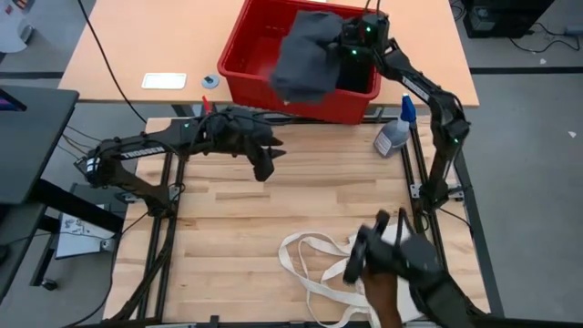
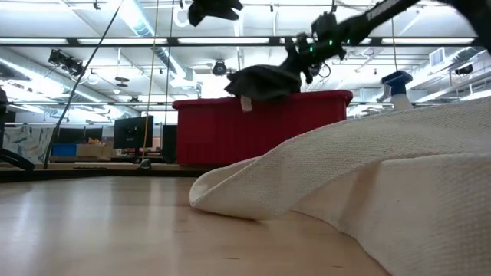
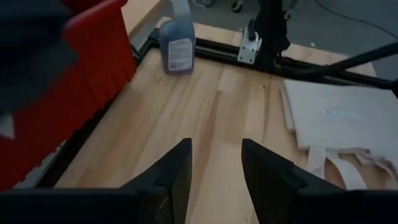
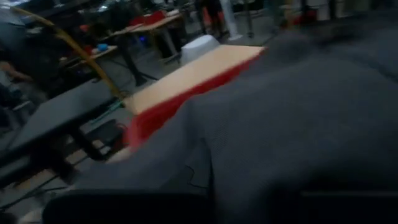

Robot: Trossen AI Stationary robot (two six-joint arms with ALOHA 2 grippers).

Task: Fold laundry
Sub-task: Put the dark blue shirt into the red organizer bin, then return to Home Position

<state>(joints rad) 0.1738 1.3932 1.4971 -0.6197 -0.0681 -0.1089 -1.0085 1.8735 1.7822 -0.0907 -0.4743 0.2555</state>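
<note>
red bin (image 1: pixel 239 68), dark grey garment (image 1: pixel 305 56) hanging from right hand (image 1: pixel 353 41)

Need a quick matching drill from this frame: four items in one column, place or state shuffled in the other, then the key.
Items:
1. dark grey garment
2. spray bottle
3. canvas tote bag
4. left gripper

Places or states:
A. lying flat at the table's near edge
B. empty, fingers apart, above bare wood
C. hanging from the right gripper over the red bin
D. standing at the table's far right corner

Pairs: 1-C, 2-D, 3-A, 4-B
</note>
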